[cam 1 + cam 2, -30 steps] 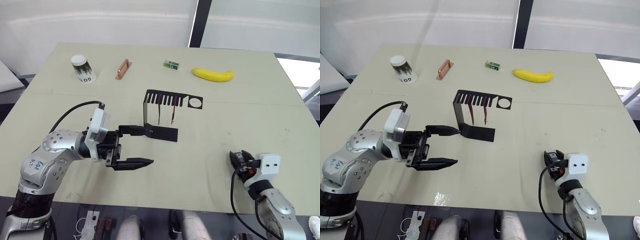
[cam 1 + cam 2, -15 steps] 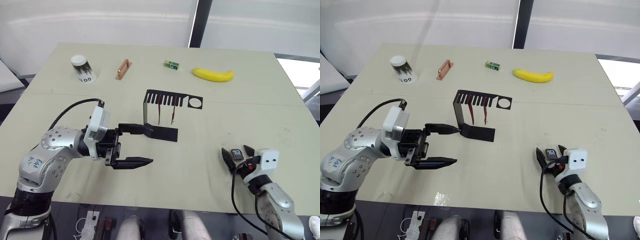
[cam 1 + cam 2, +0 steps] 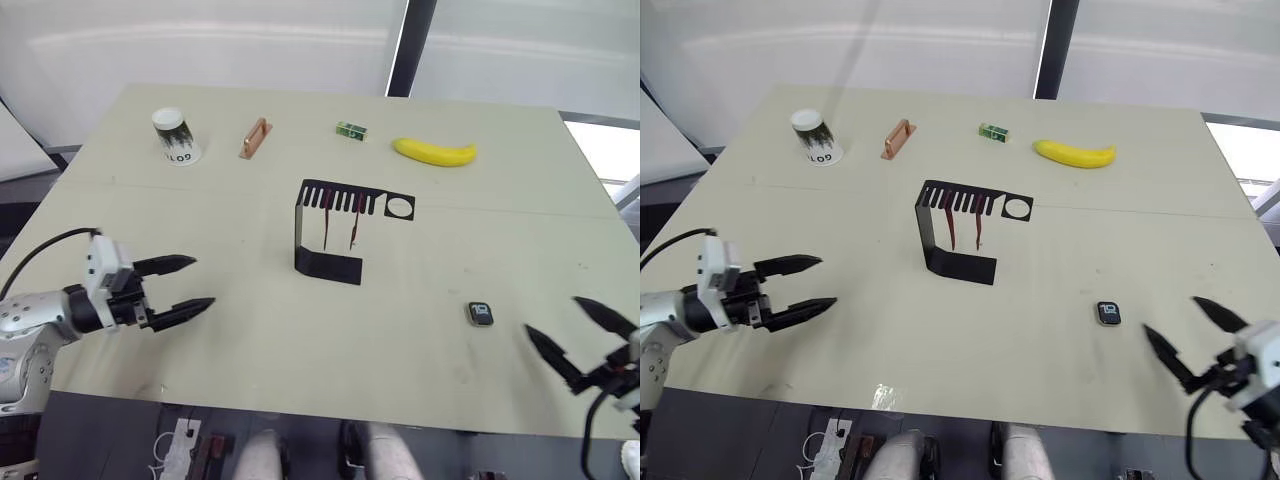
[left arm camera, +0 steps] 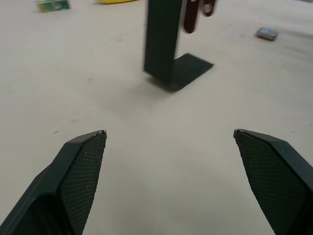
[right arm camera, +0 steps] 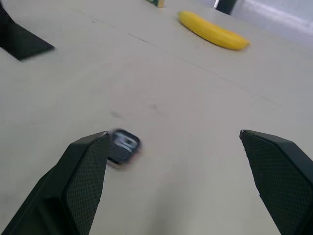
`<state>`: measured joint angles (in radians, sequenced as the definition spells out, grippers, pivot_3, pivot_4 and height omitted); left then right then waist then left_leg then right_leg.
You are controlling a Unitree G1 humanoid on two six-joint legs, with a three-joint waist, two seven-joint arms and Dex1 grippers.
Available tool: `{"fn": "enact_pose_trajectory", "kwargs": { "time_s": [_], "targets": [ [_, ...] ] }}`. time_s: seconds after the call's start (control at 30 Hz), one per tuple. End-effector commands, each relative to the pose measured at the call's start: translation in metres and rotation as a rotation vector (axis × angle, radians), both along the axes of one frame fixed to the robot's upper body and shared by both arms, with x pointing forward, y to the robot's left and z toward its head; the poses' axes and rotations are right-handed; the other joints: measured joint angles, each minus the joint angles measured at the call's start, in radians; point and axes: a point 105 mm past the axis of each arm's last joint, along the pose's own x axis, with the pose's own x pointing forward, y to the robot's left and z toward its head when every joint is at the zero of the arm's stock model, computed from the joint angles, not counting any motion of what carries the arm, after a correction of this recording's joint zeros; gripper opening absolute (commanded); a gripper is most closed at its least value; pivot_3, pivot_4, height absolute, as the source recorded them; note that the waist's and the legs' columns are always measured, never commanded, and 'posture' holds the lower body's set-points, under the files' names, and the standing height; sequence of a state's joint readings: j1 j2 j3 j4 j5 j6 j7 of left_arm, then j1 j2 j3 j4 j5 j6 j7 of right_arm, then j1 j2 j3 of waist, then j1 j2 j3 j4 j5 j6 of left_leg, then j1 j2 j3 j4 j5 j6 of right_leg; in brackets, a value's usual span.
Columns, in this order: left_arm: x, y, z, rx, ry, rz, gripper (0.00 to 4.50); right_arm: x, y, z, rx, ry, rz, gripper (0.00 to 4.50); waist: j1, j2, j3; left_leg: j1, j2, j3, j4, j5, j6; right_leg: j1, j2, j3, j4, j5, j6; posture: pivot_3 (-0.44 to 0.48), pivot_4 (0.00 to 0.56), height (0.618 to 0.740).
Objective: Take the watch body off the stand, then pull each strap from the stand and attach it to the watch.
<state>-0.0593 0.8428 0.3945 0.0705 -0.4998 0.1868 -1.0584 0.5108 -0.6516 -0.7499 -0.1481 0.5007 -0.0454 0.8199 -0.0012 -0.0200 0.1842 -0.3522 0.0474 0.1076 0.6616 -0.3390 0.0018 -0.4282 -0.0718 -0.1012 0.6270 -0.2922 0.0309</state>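
watch body (image 3: 481, 314) lies flat on the surface (image 3: 200, 220), off the stand (image 3: 330, 225), ready for fitting. both straps (image 3: 340, 218) hang from the stand's slots. left pincer (image 3: 185, 283) and right pincer (image 3: 578, 335) gape wide, holding nothing.

Setting: robot test lab.
Evidence: plain beige table (image 3: 200, 230) held unrelated test items: paper cup (image 3: 175, 136), banana (image 3: 434, 152), green block (image 3: 350, 129), copper bar (image 3: 254, 138).

I see bright, even daylight with soft shadows; pale glare washes the upper frame. In my right wrist view the watch body (image 5: 123, 146) smears with blur.
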Motion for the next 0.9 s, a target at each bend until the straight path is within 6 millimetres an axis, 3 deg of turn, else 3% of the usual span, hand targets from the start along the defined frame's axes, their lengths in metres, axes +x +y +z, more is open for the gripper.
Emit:
{"fn": "enact_pose_trajectory", "kwargs": {
  "time_s": [0.03,0.13,0.23,0.53,0.63,0.77,0.9],
  "targets": [
    [-0.004,0.04,-0.009,0.059,-0.05,0.163,4.5,-0.029,-0.047,-0.007,-0.042,0.016,-0.169,4.46,0.0,0.0,0.0,0.0,0.0,0.0,0.0,0.0,0.0,0.0,0.0,0.0,0.0,0.0,0.0,0.0,0.15,0.74],
    [-0.005,0.061,-0.012,0.098,-0.086,0.265,4.5,-0.048,-0.066,-0.019,-0.084,0.044,-0.252,4.46,-0.001,0.0,0.0,0.0,0.001,0.0,0.0,-0.001,0.0,0.0,0.0,0.0,0.0,0.0,-0.001,0.0,0.15,0.74],
    [-0.004,0.068,-0.005,0.103,-0.134,0.303,4.5,-0.056,-0.076,-0.021,-0.088,0.027,-0.311,4.46,-0.003,0.0,0.0,0.001,0.001,0.001,0.0,-0.002,-0.001,0.0,-0.001,0.0,0.001,0.0,-0.001,0.0,0.15,0.74],
    [0.0,0.041,0.004,0.067,-0.156,0.214,4.5,-0.032,-0.05,-0.021,0.023,-0.033,-0.234,4.46,-0.004,0.002,-0.001,0.002,0.001,0.002,0.0,-0.003,-0.002,0.0,-0.002,0.001,0.003,0.0,-0.001,0.0,0.15,0.74],
    [0.0,0.025,0.012,0.053,-0.184,0.163,4.5,-0.016,-0.025,-0.013,0.059,-0.06,-0.137,4.46,-0.004,0.003,-0.001,0.003,0.001,0.002,0.0,-0.003,-0.002,0.0,-0.002,0.001,0.004,0.0,-0.001,0.0,0.15,0.74],
    [-0.011,-0.016,0.016,0.063,-0.193,0.013,4.5,0.005,0.016,0.001,0.114,-0.111,-0.007,4.46,-0.006,0.003,-0.001,0.003,0.001,0.002,0.0,-0.001,-0.005,0.0,-0.002,0.001,0.005,0.0,-0.001,0.0,0.15,0.74],
    [-0.023,-0.053,0.019,0.016,-0.22,-0.023,4.5,0.022,0.072,0.01,0.211,-0.131,0.155,4.46,-0.003,0.004,-0.002,0.003,0.001,0.002,0.0,0.0,-0.007,0.0,-0.002,0.002,0.005,0.0,-0.001,0.0,0.15,0.74]
  ]
}}
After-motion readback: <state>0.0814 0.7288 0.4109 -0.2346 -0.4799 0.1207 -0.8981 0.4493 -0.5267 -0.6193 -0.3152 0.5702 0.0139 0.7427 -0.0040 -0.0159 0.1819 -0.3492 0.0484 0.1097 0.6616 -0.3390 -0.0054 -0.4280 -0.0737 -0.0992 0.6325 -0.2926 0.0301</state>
